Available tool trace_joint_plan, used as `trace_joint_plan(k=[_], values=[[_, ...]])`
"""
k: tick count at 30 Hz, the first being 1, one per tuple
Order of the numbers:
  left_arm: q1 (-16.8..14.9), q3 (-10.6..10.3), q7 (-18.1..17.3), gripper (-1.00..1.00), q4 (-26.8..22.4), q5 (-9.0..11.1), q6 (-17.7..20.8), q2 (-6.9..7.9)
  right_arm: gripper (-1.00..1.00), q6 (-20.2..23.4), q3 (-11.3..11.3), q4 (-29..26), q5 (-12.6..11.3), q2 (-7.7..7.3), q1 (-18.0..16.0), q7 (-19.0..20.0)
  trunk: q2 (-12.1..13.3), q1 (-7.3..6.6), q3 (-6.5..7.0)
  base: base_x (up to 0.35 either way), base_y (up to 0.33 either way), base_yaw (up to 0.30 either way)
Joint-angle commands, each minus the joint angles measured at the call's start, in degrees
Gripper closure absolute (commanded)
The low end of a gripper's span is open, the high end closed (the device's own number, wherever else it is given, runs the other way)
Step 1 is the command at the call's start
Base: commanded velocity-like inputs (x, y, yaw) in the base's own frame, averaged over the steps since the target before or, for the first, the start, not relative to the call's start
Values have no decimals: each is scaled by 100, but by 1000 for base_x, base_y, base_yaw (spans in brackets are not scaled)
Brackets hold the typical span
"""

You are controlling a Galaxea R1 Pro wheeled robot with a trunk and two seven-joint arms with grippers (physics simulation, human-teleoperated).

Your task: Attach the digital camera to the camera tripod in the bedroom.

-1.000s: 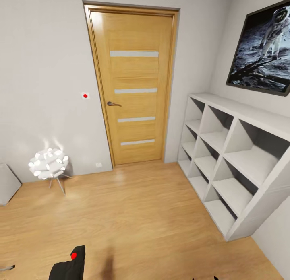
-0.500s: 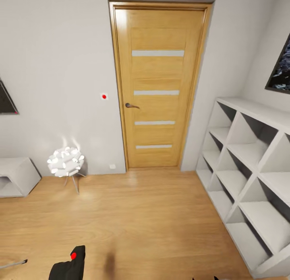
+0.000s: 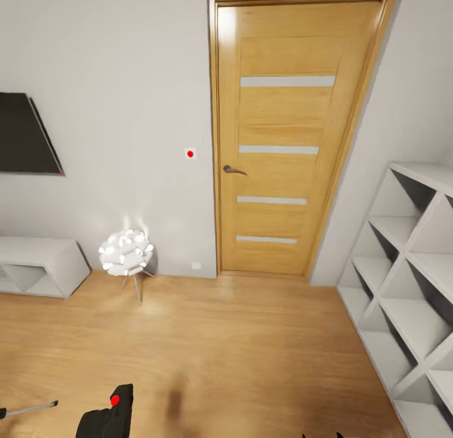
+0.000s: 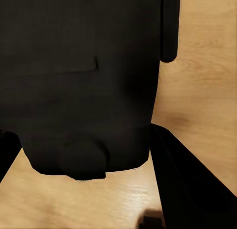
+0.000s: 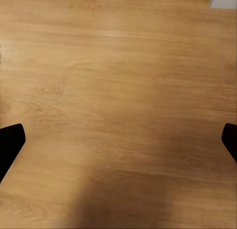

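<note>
The digital camera (image 3: 108, 414), black with a round red button, is seen at the lower left edge of the head view, and in the left wrist view its dark body (image 4: 84, 81) sits between the fingers of the left gripper (image 4: 79, 155), which is clamped on it. The right gripper (image 5: 118, 140) is spread wide, its two dark fingertips (image 5: 10, 142) showing at opposite edges of the right wrist view above bare wood floor (image 5: 123, 91). A thin grey rod (image 3: 28, 409) at the lower left of the head view may be part of the camera tripod, though this cannot be told for certain. The step in hand is judged to be travel toward the tripod: the hold on the camera is best kept firm and level, and the base turned slowly until the tripod head is brought fully into the frame. Ahead stand a wooden door (image 3: 289, 142), a white lamp (image 3: 126, 252), a dark wall screen (image 3: 25, 134) and white shelving (image 3: 409, 280). No brand, label or writing can be read anywhere.
</note>
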Motion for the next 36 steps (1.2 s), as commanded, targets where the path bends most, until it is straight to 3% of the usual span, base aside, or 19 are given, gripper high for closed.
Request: trace_joint_plan(k=[1, 27, 36], values=[[-6, -51, 39, 100, 1, 6, -9, -1, -100, -16, -16, 3, -12, -2, -3, 36, -11, 6, -12, 333, -161, 288], [-6, -47, 40, 100, 1, 6, -9, -1, -100, -16, -16, 3, -12, 9, -3, -16, -11, 6, -12, 301, -176, 288], [-6, -52, 40, 100, 1, 6, -9, -1, -100, -7, -16, 3, -12, 15, -3, -50, -11, 6, -12, 78, -29, 288]])
